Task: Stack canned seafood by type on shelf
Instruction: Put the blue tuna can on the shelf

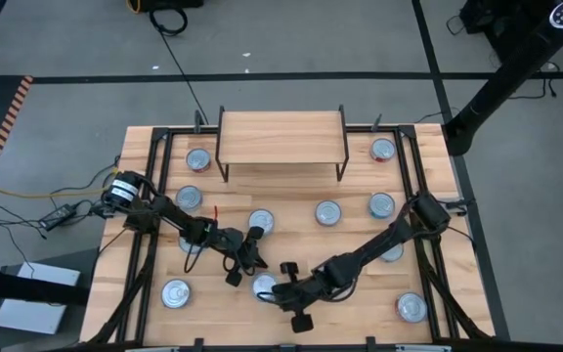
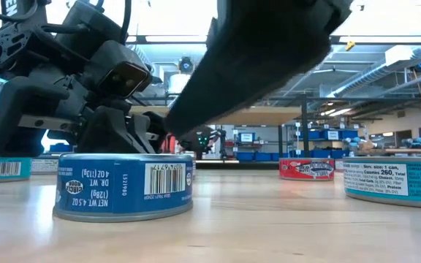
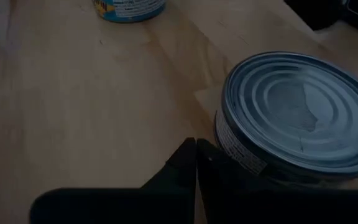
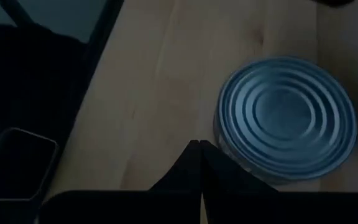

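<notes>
A blue-labelled tin (image 1: 264,285) of the canned seafood stands flat on its base on the tabletop near the front, and shows close up in the low view (image 2: 123,186). My left gripper (image 1: 252,260) is shut and comes at it from the table's left; its fingertips (image 3: 195,149) sit beside the tin (image 3: 297,115). My right gripper (image 1: 281,290) is also shut and comes from the table's right; its fingertips (image 4: 201,148) are in the air, higher than the same tin's top. The shelf (image 1: 281,135) stands at the far middle with nothing on it. My left gripper lays the outer side of one shut finger (image 3: 219,163) against the tin's side wall (image 3: 232,144), low on the label, slanting down from the table's left. The tin stays upright on the table. My right gripper has its shut fingers above the level of the tin's rim, slanting down from the table's right.
Other tins are scattered on the table: near the shelf's legs (image 1: 198,158) (image 1: 383,149), in the middle (image 1: 260,221) (image 1: 328,211) (image 1: 381,204), and at the front (image 1: 175,292) (image 1: 411,307). In the low view a red tin (image 2: 307,169) and a teal tin (image 2: 404,179) stand at the right.
</notes>
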Available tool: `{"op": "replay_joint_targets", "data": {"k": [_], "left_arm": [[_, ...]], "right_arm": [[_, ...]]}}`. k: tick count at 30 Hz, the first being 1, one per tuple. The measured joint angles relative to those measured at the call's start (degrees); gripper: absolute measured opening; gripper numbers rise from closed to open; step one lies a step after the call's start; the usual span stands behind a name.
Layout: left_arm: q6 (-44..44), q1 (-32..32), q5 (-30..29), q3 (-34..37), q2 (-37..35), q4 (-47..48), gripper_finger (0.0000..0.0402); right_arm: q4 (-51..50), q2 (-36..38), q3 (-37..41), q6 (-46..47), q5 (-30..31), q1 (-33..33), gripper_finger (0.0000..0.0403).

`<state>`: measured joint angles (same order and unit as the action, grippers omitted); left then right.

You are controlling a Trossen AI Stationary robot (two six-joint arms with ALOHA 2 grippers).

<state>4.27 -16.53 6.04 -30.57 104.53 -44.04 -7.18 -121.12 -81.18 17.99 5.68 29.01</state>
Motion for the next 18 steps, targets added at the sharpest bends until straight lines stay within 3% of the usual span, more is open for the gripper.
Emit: {"op": "replay_joint_targets", "data": {"k": [6, 18], "left_arm": [[0.0, 0.0, 0.0, 0.2, 0.0, -0.7, 0.0019], [-0.1, 0.0, 0.8, 0.2, 0.0, -0.9, 0.0019]], "right_arm": [[4.0, -2.4, 0.1, 0.1, -2.1, -0.6, 0.0007], [4.2, -2.5, 0.1, 1.8, 5.4, -1.7, 0.0007]]}}
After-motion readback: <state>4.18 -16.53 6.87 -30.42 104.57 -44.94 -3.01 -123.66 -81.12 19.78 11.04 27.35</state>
